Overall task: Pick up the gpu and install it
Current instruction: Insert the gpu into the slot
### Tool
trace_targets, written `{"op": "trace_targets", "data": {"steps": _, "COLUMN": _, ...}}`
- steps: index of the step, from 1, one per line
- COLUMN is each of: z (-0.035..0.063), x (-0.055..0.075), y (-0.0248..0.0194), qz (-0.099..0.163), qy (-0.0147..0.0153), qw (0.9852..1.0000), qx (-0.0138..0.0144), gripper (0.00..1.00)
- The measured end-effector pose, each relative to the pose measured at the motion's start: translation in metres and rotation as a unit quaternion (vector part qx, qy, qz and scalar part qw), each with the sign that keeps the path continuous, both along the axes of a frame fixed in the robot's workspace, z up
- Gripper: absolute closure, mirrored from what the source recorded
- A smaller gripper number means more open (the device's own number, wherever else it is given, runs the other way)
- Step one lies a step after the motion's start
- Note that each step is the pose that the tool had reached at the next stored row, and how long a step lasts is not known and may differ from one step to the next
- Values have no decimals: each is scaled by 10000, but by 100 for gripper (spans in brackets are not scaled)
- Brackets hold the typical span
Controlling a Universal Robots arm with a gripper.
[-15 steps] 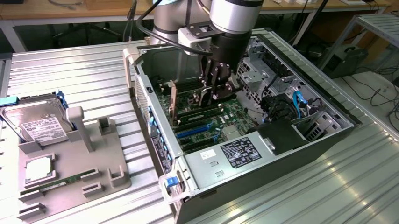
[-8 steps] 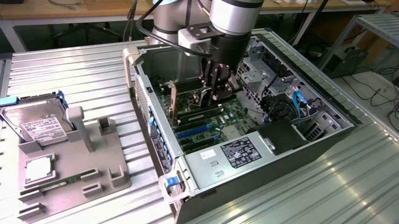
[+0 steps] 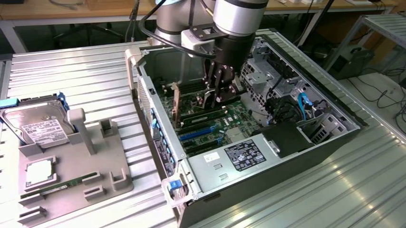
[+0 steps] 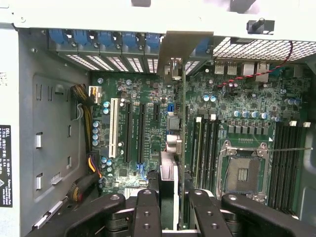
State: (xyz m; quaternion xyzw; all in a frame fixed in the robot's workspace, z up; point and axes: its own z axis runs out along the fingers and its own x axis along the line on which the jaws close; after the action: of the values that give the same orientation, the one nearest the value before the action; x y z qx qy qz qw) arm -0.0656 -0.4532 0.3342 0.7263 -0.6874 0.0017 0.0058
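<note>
The black two-fingered gripper (image 4: pixel 174 197) is clenched on the thin dark gpu card (image 4: pixel 181 123), edge-on between its fingers: light, rigid, fragile; best pinched by its top edge.

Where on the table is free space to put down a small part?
The ribbed table is bare between the grey holder tray and the computer case, and behind the hard drive. Inside the case, around the gripper and gpu, it is crowded.

Premises: a robotics lab or test workshop. Evidence: ribbed metal work table (image 3: pixel 76 80), opened computer case (image 3: pixel 209 190) on it, grey parts fixture (image 3: pixel 76 171), wooden benches (image 3: pixel 63 12) behind, cables (image 3: pixel 387 95) on floor.
</note>
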Motion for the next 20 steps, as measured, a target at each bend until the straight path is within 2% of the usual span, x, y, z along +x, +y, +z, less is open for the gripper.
{"op": "trace_targets", "data": {"steps": 14, "z": -8, "x": 0, "y": 1, "qz": -4, "qy": 0, "qw": 10000, "qx": 1, "gripper": 73}}
{"op": "trace_targets", "data": {"steps": 17, "z": -76, "x": 0, "y": 11, "qz": -182, "qy": 0, "qw": 9998, "qx": 0, "gripper": 73}}
{"op": "trace_targets", "data": {"steps": 20, "z": -139, "x": 0, "y": 32, "qz": -219, "qy": 0, "qw": 9998, "qx": 1, "gripper": 73}}
